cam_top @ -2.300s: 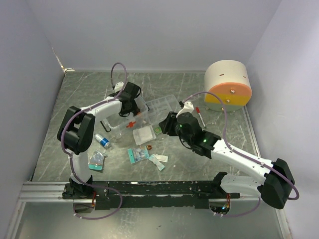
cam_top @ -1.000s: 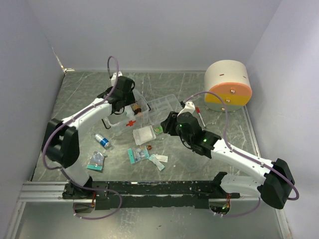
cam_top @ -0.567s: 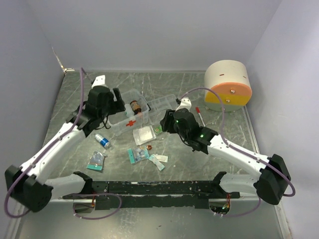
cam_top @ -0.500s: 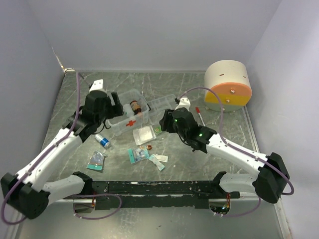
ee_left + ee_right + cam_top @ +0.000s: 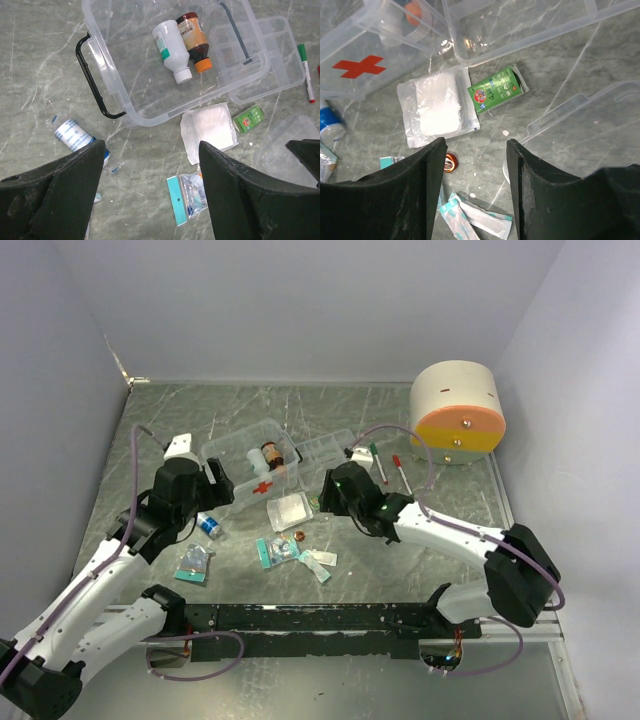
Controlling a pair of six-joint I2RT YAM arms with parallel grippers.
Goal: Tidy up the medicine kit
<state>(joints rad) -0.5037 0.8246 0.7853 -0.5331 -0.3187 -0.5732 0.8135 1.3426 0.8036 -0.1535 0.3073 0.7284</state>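
Note:
The clear medicine box (image 5: 240,445) with a red cross stands open at the middle left. In the left wrist view the box (image 5: 150,95) holds a white bottle (image 5: 170,49) and a brown bottle (image 5: 193,41). A gauze pack (image 5: 290,510), a green packet (image 5: 497,90) and a blue-white roll (image 5: 207,525) lie on the table outside it. My left gripper (image 5: 213,488) is open and empty, above the table near the box's front left; it also shows in its own view (image 5: 150,200). My right gripper (image 5: 330,498) is open and empty, over the gauze pack and green packet (image 5: 475,195).
A clear divided tray (image 5: 332,448) lies right of the box, and a clear lid (image 5: 590,130) lies under my right wrist. A green pen (image 5: 376,462) and red pen (image 5: 400,473), teal packets (image 5: 278,550), a small red ball (image 5: 450,162) and a round drum (image 5: 457,415) are around.
My left arm has pulled back from the box toward the near left, open and empty. My right arm has shifted slightly left and nearer, uncovering the green pen.

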